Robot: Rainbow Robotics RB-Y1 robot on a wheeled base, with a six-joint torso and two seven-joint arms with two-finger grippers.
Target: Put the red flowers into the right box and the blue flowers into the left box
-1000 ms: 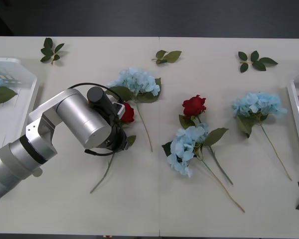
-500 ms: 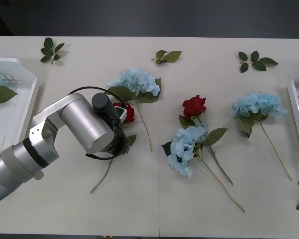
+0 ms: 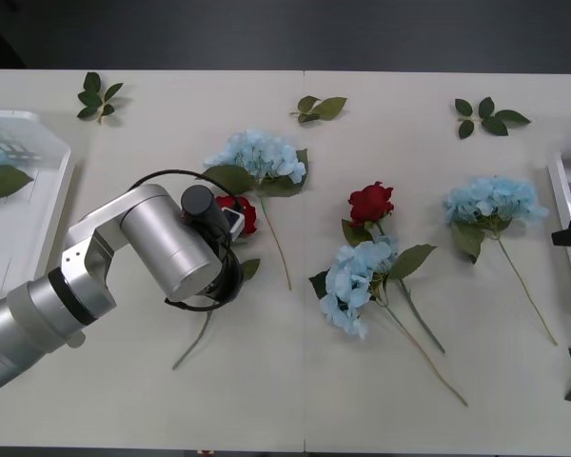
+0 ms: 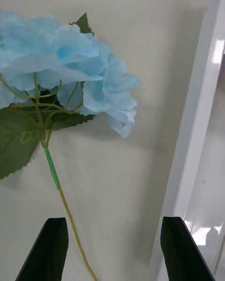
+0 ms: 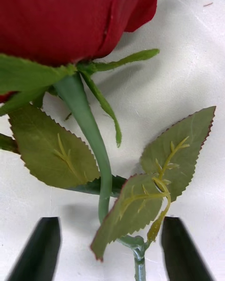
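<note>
left fingers (image 5: 105, 250) astride rose stem (image 5: 91, 136)

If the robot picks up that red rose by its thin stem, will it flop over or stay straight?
Probably it droops a little: the rose has a fat bloom on a thin stem. It looks light, so the left gripper, its fingers open either side of the stem, should lift it easily. The leaves would likely bend, not break.

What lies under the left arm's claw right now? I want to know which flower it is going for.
A red rose lies on the table under the open left claw, its stem between the fingers. In the front view the arm covers most of that stem.
</note>
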